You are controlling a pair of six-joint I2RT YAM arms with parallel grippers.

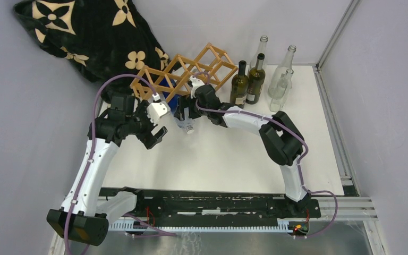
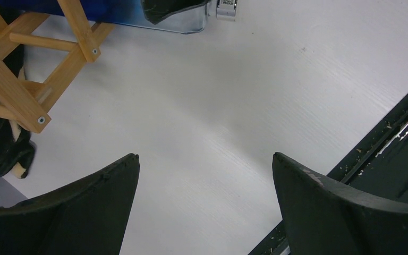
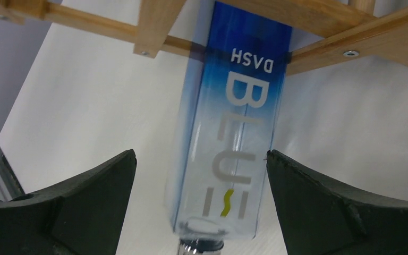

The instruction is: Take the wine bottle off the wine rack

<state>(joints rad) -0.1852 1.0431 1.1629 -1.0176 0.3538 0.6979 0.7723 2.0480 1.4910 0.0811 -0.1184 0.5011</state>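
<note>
The wooden lattice wine rack [image 1: 183,71] stands at the back middle of the white table [image 1: 228,154]. A square blue-to-clear wine bottle [image 3: 234,122] marked "BLUE DASH" lies in one of its cells, neck end sticking out toward me; it also shows in the top view [image 1: 174,100]. My right gripper [image 3: 201,159] is open, one finger on each side of the bottle's shoulder, not closed on it; in the top view the right gripper [image 1: 187,114] hangs over the neck. My left gripper [image 2: 204,159] is open and empty above bare table, by the rack's left end [image 2: 26,79].
Two dark green bottles [image 1: 247,82] and several clear bottles [image 1: 281,79] stand at the back right. A black flower-patterned blanket [image 1: 85,32] lies behind the rack at the left. A black rail [image 1: 207,204] runs along the near edge.
</note>
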